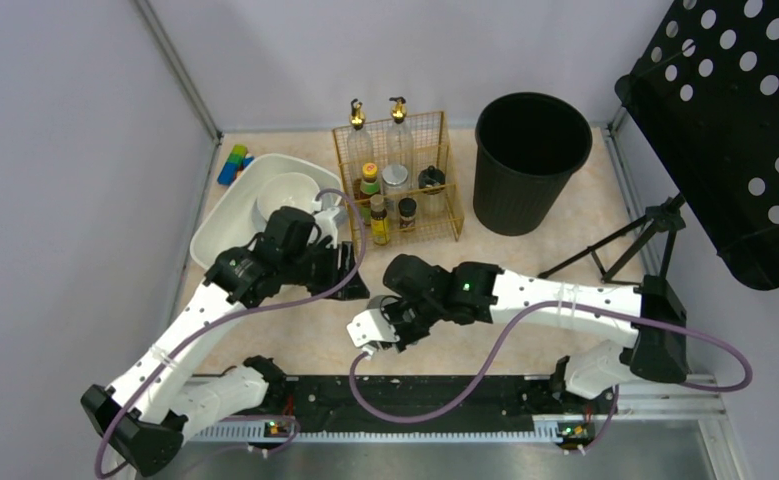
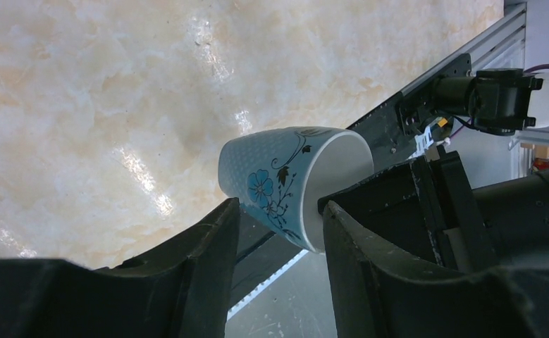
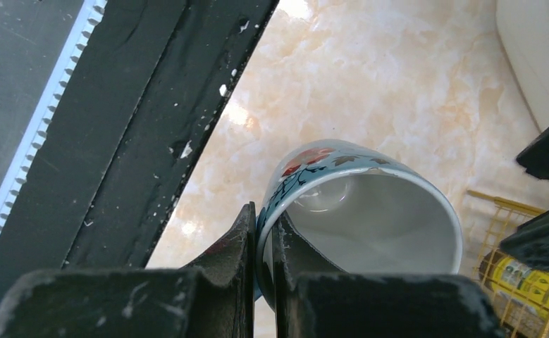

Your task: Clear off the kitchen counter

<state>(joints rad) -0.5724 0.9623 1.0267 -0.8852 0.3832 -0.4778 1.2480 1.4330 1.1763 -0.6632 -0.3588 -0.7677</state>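
Note:
The kitchen counter [image 1: 525, 290] is a beige marbled surface between grey walls. A pale blue mug with a flower print [image 1: 370, 328] is held tilted above its front middle. My right gripper [image 1: 385, 318] is shut on the mug's rim. In the right wrist view one finger is inside the mug [image 3: 370, 211] and one outside, at the gripper [image 3: 264, 218]. My left gripper [image 1: 350, 275] is open and empty beside the white tub. In the left wrist view its fingers [image 2: 280, 211] stand apart in front of the mug [image 2: 278, 176], not touching it.
A white oval tub [image 1: 227, 215] with a white bowl [image 1: 287, 195] sits at back left, with blue and green blocks [image 1: 233, 163] behind it. A gold wire rack [image 1: 445, 170] of bottles and a black bin [image 1: 531, 160] stand at the back. A tripod [image 1: 645, 240] with a perforated black panel [image 1: 735, 120] is at the right.

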